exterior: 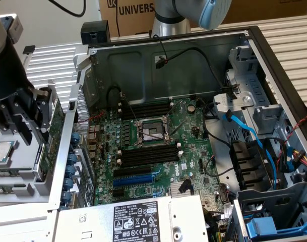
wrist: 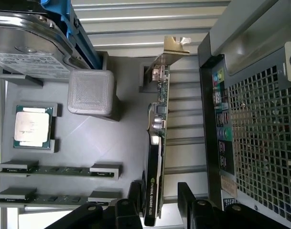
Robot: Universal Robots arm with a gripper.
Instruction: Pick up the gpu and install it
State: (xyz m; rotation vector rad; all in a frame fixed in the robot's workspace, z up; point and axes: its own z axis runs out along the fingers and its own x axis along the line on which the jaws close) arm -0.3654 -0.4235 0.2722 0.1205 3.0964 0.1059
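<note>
1. The gpu [wrist: 157, 138] is standing on edge in a grey tray [wrist: 88, 143], just beside the computer case [wrist: 253, 124]. A CPU [wrist: 33, 125], memory sticks [wrist: 59, 170] and a hard drive [wrist: 26, 50] are sitting nearby.
2. In the exterior view the gripper [exterior: 37, 132] is hiding part of the card [exterior: 56, 126].
3. The gripper [wrist: 159, 187] is straddling the card's end, with its jaws standing wide and gripping nothing.

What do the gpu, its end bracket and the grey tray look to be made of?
The gpu: green laminate circuit board with a matte black cooler, likely plastic. Its bracket: thin bright sheet metal, by its shine and folded tab. The grey tray: matte plastic, possibly printed, given the fine ridged texture on its raised block.
</note>
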